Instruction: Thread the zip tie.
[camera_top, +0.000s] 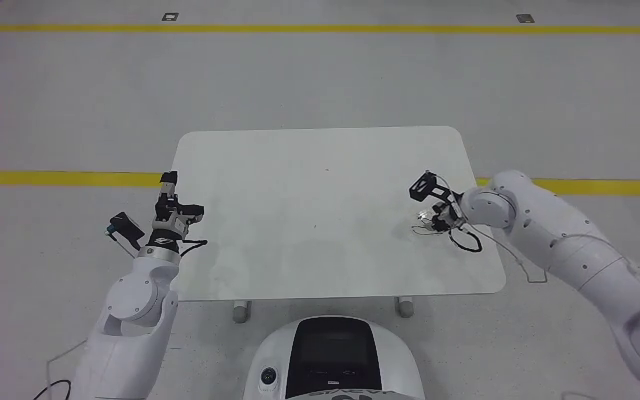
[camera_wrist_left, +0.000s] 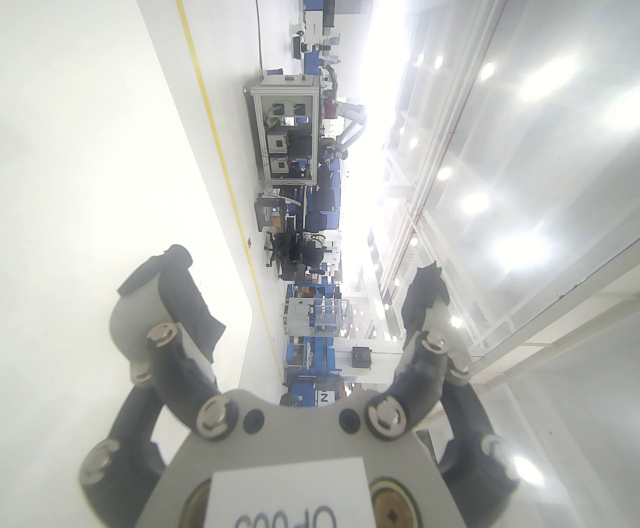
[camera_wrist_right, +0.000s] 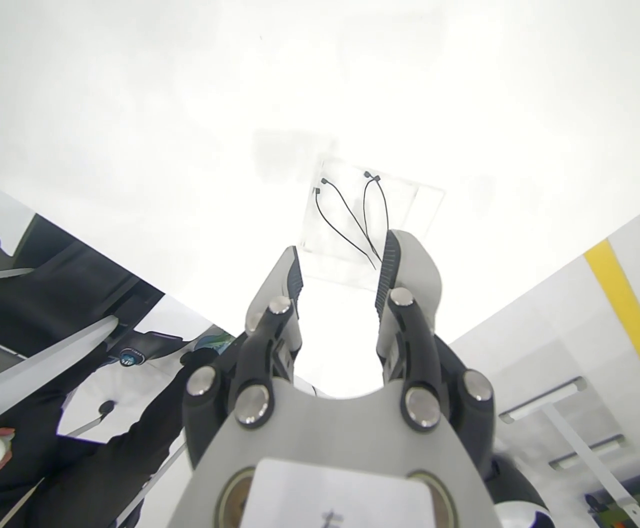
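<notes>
As right hand (camera_wrist_right: 342, 250) hangs half-open near zip ties (camera_wrist_right: 346, 214), left hand (camera_wrist_left: 300, 265) wide, empty.

A large robotics lab or factory hall. The smooth pale grey floor (camera_top: 300, 90) carries long yellow tape lines (camera_top: 320, 28) around a white rectangular bench (camera_top: 320, 200). Farther off stand a metal-framed equipment cabinet (camera_wrist_left: 285, 132), black office chairs (camera_wrist_left: 290, 250) and blue storage racks (camera_wrist_left: 312, 312), under a high ceiling with rows of bright round lights (camera_wrist_left: 475, 200).
</notes>
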